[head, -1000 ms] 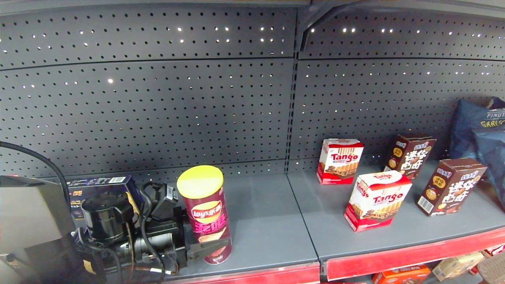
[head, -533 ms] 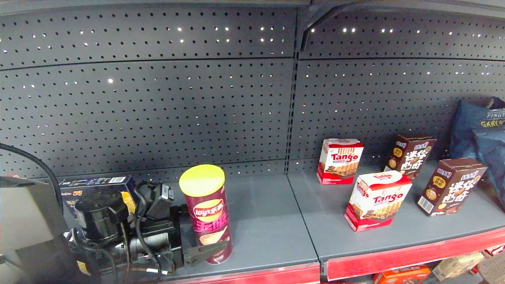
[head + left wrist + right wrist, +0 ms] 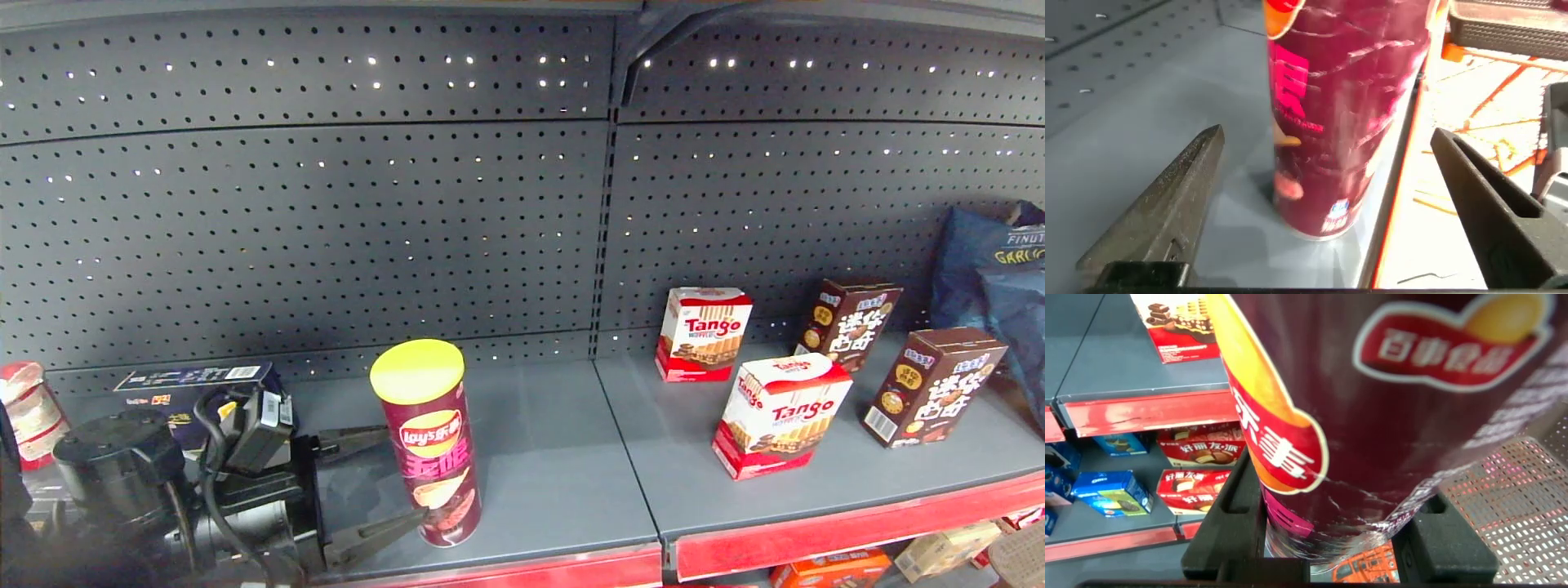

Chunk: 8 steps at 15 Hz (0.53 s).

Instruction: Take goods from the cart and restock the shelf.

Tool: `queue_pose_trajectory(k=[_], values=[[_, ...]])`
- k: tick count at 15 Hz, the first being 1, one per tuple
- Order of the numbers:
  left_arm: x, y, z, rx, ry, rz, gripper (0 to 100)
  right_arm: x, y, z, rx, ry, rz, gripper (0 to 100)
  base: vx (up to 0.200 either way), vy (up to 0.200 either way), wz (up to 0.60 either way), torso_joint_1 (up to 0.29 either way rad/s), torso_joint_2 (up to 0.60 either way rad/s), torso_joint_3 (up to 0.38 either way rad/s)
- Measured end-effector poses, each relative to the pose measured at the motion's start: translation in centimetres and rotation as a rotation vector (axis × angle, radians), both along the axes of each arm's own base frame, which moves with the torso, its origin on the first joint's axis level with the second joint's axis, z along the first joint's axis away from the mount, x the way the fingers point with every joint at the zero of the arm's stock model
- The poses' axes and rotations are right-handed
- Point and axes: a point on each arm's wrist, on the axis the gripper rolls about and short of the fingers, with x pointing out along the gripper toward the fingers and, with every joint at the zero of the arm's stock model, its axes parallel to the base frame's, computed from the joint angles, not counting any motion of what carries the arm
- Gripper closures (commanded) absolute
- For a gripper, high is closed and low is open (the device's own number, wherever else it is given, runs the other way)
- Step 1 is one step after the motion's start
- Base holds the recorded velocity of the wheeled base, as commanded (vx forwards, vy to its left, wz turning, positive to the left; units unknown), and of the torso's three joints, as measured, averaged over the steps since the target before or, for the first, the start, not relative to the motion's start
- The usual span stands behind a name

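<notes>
The left hand is opened wide, and nothing is held between its fingers. It lies low over the front left part of the shelf. The chip can stands upright between the finger tips, near the red front edge of the shelf, with its yellow lid on top. In the left wrist view there is a gap on each side between the can and the fingers, so they are apart.

The right hand is closed around a second chip can of the same dark red kind (the can covers most of that view). Under it is a pale wire mesh.

Behind the left hand, a dark blue box lies against the perforated back wall. A red and white pack is at the far left.

On the right section of the shelf, well apart from the chip can, stand two wafer boxes, one at the back and one tilted near the front. Beside them stand two brown boxes. Dark blue bags lean at the far right.
</notes>
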Motion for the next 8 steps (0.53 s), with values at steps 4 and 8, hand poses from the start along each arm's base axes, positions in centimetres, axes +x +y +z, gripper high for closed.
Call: queue_pose_trajectory(k=[4,8], values=[[0.2,0.4,0.3,0.005,-0.025,0.031,0,0.0,0.0,-0.1,0.0,0.0,0.0,100,0.0,0.0,0.0,0.0,0.0,0.0],[1.3,0.4,0.4,0.005,-0.043,0.054,0,0.0,0.0,-0.3,-0.001,0.009,-0.001,100,0.0,0.0,0.0,0.0,0.0,0.0]])
